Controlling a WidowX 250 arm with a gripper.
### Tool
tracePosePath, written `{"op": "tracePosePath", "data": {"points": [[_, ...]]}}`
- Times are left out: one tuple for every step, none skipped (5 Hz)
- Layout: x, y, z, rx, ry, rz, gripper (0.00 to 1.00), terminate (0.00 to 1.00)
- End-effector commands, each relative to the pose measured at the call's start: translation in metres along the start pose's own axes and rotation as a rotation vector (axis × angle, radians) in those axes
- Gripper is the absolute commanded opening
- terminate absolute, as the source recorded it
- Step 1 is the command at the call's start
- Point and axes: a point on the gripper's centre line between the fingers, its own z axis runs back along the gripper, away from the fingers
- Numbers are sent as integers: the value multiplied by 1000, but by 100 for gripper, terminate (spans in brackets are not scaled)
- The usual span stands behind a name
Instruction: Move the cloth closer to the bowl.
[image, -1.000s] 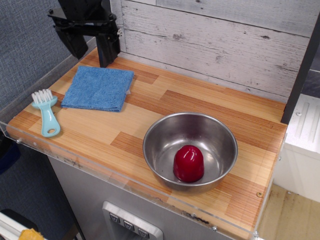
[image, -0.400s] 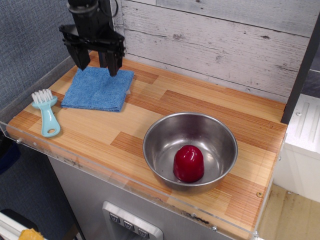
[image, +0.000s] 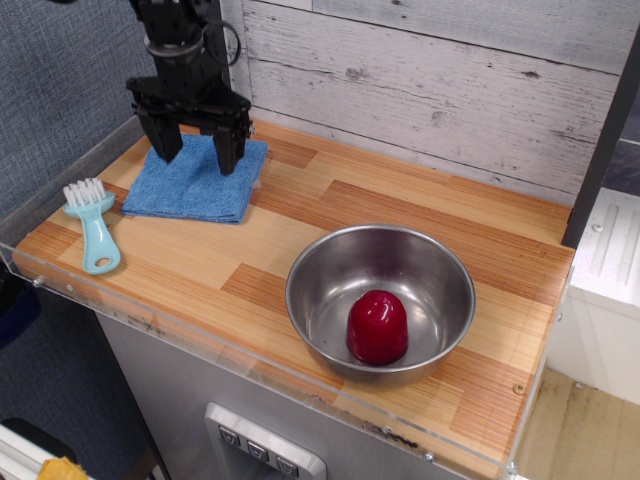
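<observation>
The blue folded cloth (image: 190, 186) lies flat at the back left of the wooden counter. My black gripper (image: 196, 156) is right over the cloth, open, with one finger near its left part and the other (image: 227, 150) near its right part, tips at or just above the fabric. The stainless-steel bowl (image: 330, 270) stands at the front right of the counter, well apart from the cloth, with a glossy red dome-shaped object (image: 378, 326) inside it.
A pale turquoise brush (image: 94, 230) with white bristles lies left of the cloth near the counter's left edge. A whitewashed plank wall (image: 430, 90) runs behind the counter. A clear acrylic lip (image: 200, 340) borders the front edge.
The gripper has come down from the back left corner and now stands lower over the cloth. The cloth, bowl and brush have not moved.
</observation>
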Motion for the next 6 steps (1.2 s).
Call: {"op": "tracePosePath", "data": {"points": [[-9,30,1,38,5,34,100,0],[-8,27,-6,20,19,28,100,0],[-3,23,-16,2,6,21,100,0],[5,25,-19,-18,-22,29,100,0],[4,23,-19,-28,-23,24,100,0],[0,15,-18,-38,-12,-7,100,0]]}}
